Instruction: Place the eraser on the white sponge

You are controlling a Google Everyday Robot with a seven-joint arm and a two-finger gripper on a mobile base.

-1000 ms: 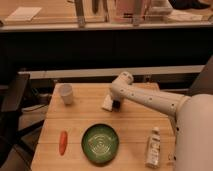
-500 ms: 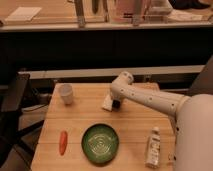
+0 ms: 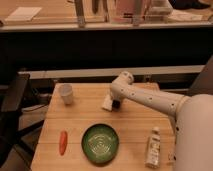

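One step remains: our gripper (image 3: 116, 103) hangs beside the flat white sponge (image 3: 107, 103), the small dark eraser (image 3: 117, 104) seemingly between its jaws, unreleased.

My gripper (image 3: 116, 104) sits low at the table's (image 3: 90, 116) middle rear, close beside the sponge (image 3: 107, 103), which lies on the tabletop just left of it. Cup (image 3: 66, 93) — rear left, well apart from the sponge. Plate (image 3: 100, 143) — front centre. Carrot (image 3: 63, 142) lies left of the plate. Bottle (image 3: 153, 147) lies at the front right.
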